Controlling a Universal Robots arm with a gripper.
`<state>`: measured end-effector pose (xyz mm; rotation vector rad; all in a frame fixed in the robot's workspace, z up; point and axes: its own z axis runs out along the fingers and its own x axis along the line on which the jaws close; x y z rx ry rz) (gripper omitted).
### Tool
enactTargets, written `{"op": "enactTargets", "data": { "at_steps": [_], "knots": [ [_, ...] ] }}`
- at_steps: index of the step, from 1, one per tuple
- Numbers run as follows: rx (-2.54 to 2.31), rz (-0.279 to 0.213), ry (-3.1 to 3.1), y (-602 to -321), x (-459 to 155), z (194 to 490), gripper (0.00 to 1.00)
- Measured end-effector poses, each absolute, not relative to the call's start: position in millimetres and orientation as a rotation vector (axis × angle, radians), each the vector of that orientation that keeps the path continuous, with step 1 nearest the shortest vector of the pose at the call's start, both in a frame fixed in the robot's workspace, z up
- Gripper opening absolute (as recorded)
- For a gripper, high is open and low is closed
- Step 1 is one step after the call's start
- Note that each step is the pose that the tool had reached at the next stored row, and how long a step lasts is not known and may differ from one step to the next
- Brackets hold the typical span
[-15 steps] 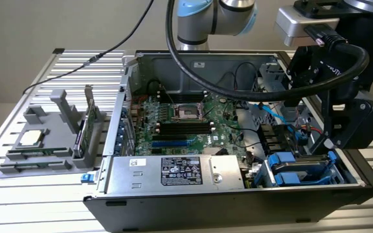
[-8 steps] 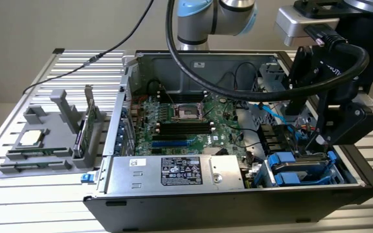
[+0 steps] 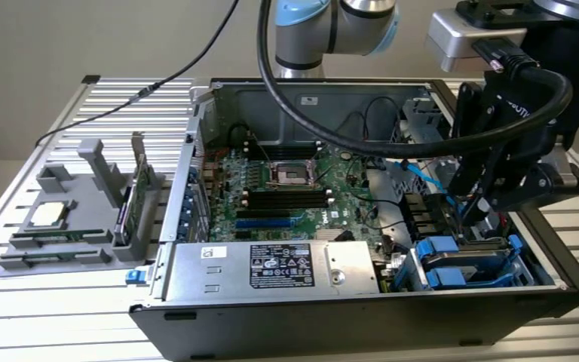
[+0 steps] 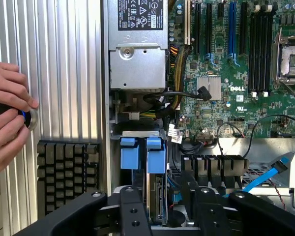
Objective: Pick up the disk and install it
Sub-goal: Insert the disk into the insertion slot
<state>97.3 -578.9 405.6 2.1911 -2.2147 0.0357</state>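
Disk [image 4: 156, 160] sits on edge in PC case [image 3: 370, 320] drive bay, blue carrier [image 4: 155, 147] up. My fingers [image 4: 132, 211] straddle it, apart, not gripping. Stiff, heavyish, shock-sensitive imo; grip carrier sides, not label.

The gripper [image 4: 167, 199] has its black fingers [image 4: 130, 206] apart, one on each side of the disk [image 4: 160, 194]. The disk stands edge-on in its bay, its blue carrier tab [image 4: 156, 156] just ahead of the fingertips. Farther ahead sits the power supply [image 4: 137, 59]. Well off to one side, a person's hand [image 4: 7, 93] touches a blue-ringed button [image 4: 29, 119].
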Motion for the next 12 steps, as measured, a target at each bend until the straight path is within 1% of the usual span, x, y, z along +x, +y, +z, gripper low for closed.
{"op": "enactTargets", "data": {
  "at_steps": [1,2,3,4,12],
  "knots": [
    [2.191,0.036,-2.215,-579,97,405,0.42],
    [2.191,0.036,-2.215,-579,97,405,0.36],
    [2.191,0.035,-2.215,-579,97,405,0.36],
    [2.191,0.036,-2.215,-579,97,404,0.3],
    [2.189,0.04,-2.212,-579,97,392,0.3]
  ]
}}
